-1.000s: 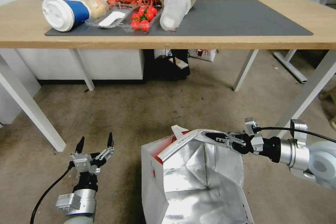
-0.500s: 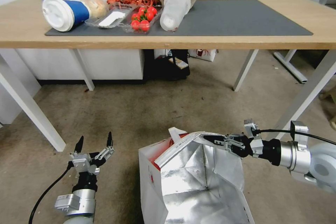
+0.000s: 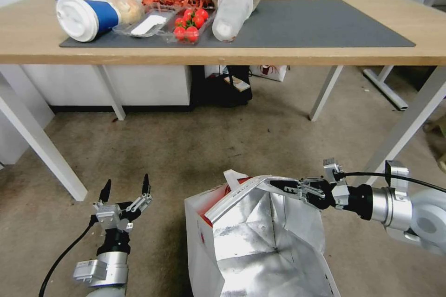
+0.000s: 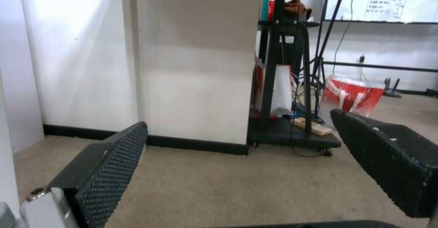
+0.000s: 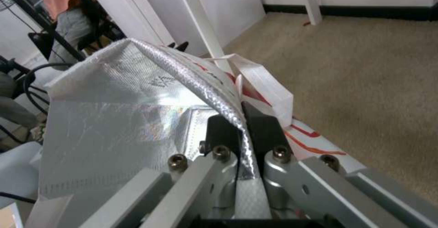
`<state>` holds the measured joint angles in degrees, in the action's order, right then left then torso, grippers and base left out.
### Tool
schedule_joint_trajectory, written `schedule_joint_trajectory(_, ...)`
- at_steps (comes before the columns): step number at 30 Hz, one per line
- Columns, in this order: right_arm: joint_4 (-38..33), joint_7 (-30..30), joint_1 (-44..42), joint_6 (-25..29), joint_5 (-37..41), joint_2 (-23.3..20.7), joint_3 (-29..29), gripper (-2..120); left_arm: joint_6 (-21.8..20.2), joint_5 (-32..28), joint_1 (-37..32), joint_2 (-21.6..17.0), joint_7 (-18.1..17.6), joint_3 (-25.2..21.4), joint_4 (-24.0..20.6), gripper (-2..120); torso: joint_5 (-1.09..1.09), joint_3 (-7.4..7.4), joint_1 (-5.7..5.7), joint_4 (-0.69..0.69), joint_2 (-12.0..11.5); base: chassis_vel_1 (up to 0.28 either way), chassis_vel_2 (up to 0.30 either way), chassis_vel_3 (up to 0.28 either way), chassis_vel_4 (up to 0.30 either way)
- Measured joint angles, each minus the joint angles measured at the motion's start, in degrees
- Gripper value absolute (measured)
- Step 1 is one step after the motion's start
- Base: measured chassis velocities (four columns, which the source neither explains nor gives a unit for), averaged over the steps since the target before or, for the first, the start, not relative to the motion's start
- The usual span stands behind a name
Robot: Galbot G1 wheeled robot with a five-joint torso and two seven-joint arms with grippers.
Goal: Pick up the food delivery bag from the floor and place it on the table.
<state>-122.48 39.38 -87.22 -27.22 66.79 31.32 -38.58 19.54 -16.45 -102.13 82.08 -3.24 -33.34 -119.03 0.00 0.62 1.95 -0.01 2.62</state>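
Barely shifted, right tool (image 3: 278,184) pinches the upright, open-topped food delivery bag's (image 3: 260,241) rim; left tool (image 3: 125,187) gapes.

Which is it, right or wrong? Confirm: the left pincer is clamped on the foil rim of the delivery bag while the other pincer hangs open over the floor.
Wrong arm. The right pincer clamps the delivery bag's foil rim, clearest in the right wrist view; the left pincer hangs open over the floor.

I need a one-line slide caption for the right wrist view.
Right pincer shut on the silver foil rim of the large boxy red-and-white food delivery bag.
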Motion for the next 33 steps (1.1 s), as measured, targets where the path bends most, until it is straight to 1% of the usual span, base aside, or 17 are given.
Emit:
schedule_joint_trajectory(4,0.0,0.2,0.1,0.1,-0.3,0.0,0.1,0,-0.2,0.0,0.0,0.0,-0.3,0.1,-0.1,100,0.00,1.23,0.04,0.00,1.2,0.000,0.000,0.000,0.000)
schedule_joint_trajectory(5,0.0,0.2,0.1,0.1,-0.3,0.0,0.1,0,-0.2,0.0,0.0,0.0,-0.3,0.1,-0.1,100,0.00,1.23,0.04,0.00,1.2,0.000,0.000,0.000,0.000)
schedule_joint_trajectory(8,0.0,0.3,0.3,0.2,-0.4,-0.1,0.3,0,-0.3,0.1,0.1,0.0,-0.5,0.1,-0.2,100,0.00,2.10,0.07,0.00,2.2,0.000,0.000,0.000,0.000)
schedule_joint_trajectory(9,0.0,0.3,0.3,0.2,-0.4,-0.1,0.3,0,-0.3,0.1,0.1,0.0,-0.5,0.1,-0.2,100,0.00,2.10,0.07,0.00,2.2,0.000,0.000,0.000,0.000)
schedule_joint_trajectory(11,0.0,0.3,0.4,0.2,-0.5,-0.2,0.5,0,-0.3,0.2,0.0,0.0,-0.5,0.0,-0.3,100,0.00,2.71,0.12,0.00,2.8,0.000,0.000,0.000,0.000)
schedule_joint_trajectory(12,0.0,0.3,0.4,0.2,-0.5,-0.2,0.5,0,-0.3,0.2,0.0,0.0,-0.5,0.0,-0.3,100,0.00,2.71,0.12,0.00,2.8,0.000,0.000,0.000,0.000)
schedule_joint_trajectory(15,0.0,0.4,0.4,0.2,-0.7,-0.2,0.6,0,-0.2,0.3,0.0,0.1,-0.6,-0.1,-0.3,100,0.00,3.64,0.24,0.00,3.9,0.000,0.000,0.000,0.000)
schedule_joint_trajectory(17,0.0,0.4,0.4,0.2,-0.7,-0.2,0.6,0,-0.2,0.4,-0.1,0.1,-0.6,-0.1,-0.3,100,0.00,3.83,0.28,0.00,4.1,0.000,0.000,0.000,0.000)
schedule_joint_trajectory(19,0.0,0.4,0.4,0.2,-0.8,-0.2,0.7,0,-0.2,0.5,-0.1,0.2,-0.8,-0.1,-0.3,100,0.00,4.43,0.40,0.00,4.8,0.000,0.000,0.000,0.000)
schedule_joint_trajectory(20,0.0,0.4,0.4,0.2,-0.8,-0.2,0.7,0,-0.2,0.5,-0.1,0.2,-0.8,-0.1,-0.3,100,0.00,4.43,0.40,0.00,4.8,0.000,0.000,0.000,0.000)
schedule_joint_trajectory(24,-0.1,0.6,0.3,0.3,-0.9,-0.3,0.7,0,-0.1,0.8,-0.1,0.3,-0.8,-0.1,-0.2,100,0.00,5.50,0.58,0.00,6.0,0.000,0.000,0.000,0.000)
schedule_joint_trajectory(25,-0.1,0.6,0.3,0.3,-0.9,-0.3,0.7,0,-0.1,0.8,-0.1,0.3,-0.8,-0.1,-0.2,100,0.00,5.50,0.58,0.00,6.0,0.000,0.000,0.000,0.000)
schedule_joint_trajectory(27,-0.2,0.7,0.3,0.3,-0.9,-0.3,0.6,0,-0.1,0.9,-0.1,0.4,-0.8,-0.1,-0.2,100,0.00,5.99,0.69,0.00,6.6,0.000,0.000,0.000,0.000)
schedule_joint_trajectory(30,-0.2,0.8,0.3,0.3,-1.0,-0.4,0.6,0,-0.1,1.0,-0.1,0.4,-0.8,-0.1,-0.2,100,0.01,6.08,0.71,0.00,6.7,0.000,0.000,0.000,0.000)
schedule_joint_trajectory(31,-0.2,0.8,0.3,0.3,-1.1,-0.4,0.6,0,0.0,1.0,-0.1,0.4,-0.8,-0.1,-0.1,100,0.00,6.67,0.96,0.00,7.6,0.000,0.000,0.000,0.000)
schedule_joint_trajectory(33,-0.2,0.8,0.3,0.3,-1.1,-0.4,0.6,0,0.0,1.0,-0.1,0.4,-0.8,-0.1,-0.1,100,0.00,6.90,1.03,0.00,7.9,0.000,0.000,0.000,0.000)
